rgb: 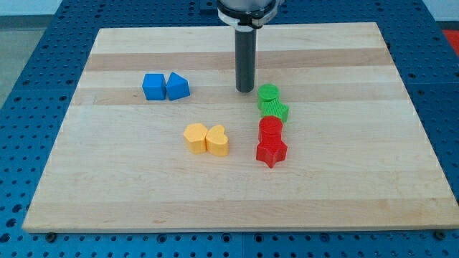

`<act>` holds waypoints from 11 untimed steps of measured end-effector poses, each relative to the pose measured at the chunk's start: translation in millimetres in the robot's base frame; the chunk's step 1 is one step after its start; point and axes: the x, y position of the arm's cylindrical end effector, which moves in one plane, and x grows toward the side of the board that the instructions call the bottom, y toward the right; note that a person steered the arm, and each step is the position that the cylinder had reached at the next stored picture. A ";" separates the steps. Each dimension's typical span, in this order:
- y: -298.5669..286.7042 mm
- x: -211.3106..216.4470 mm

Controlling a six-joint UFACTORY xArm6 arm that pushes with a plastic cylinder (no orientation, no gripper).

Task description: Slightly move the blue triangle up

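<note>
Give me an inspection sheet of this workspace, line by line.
Surface: wooden board, flat.
Job's things: blue triangle, touching a blue cube on its left.
Clutter: two yellow blocks touching; two green blocks and two red blocks in a column.
Gripper: none; my tip is right of the triangle, apart from it, just left of the top green block.
Cables: nothing seen.
Surroundings: blue perforated table.

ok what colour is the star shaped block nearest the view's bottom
Red: the red star, clearest in the camera view, just below the red cylinder.
</note>
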 end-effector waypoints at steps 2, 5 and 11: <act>-40.1 0.9; -59.2 12.9; -106.2 12.7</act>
